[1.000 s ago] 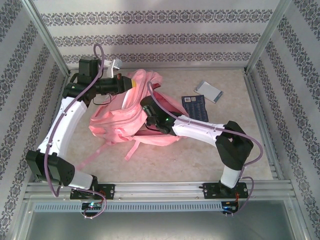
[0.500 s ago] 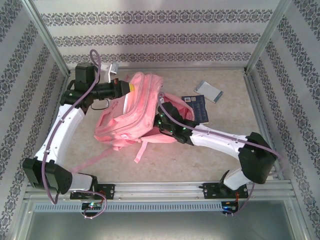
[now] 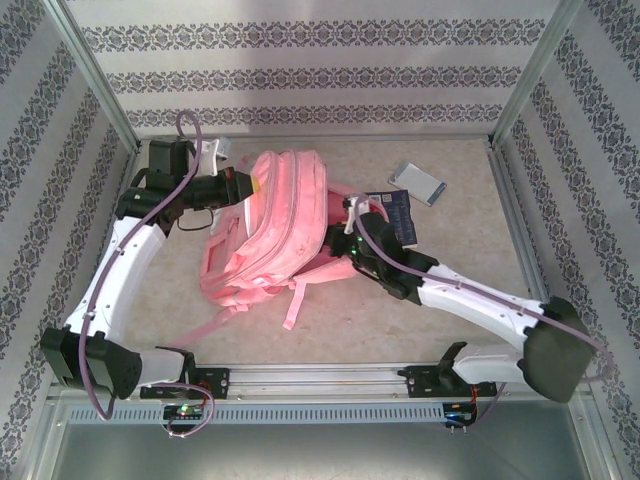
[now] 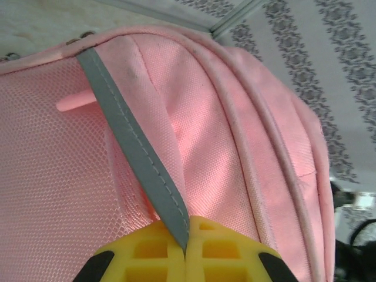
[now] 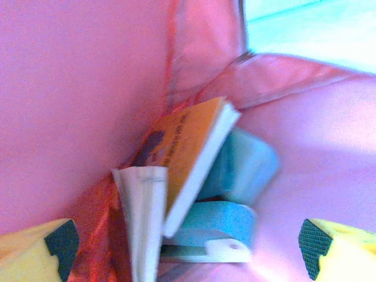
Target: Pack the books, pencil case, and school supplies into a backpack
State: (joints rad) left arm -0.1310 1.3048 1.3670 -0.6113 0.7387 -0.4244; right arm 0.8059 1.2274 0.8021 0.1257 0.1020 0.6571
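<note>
The left gripper was clenched on a grey strip at the edge of the pink backpack, which lay mid-tabletop. The right gripper, released and grasping nothing, was at the backpack's mouth. Inside lay a yellow book whose dark cover lettering was too blurred to read, with a white-edged book just beside it and pale blue blocks beneath. Right of the backpack lay a navy book with a white label, its print too small to read, and farther back a grey-white notebook.
</note>
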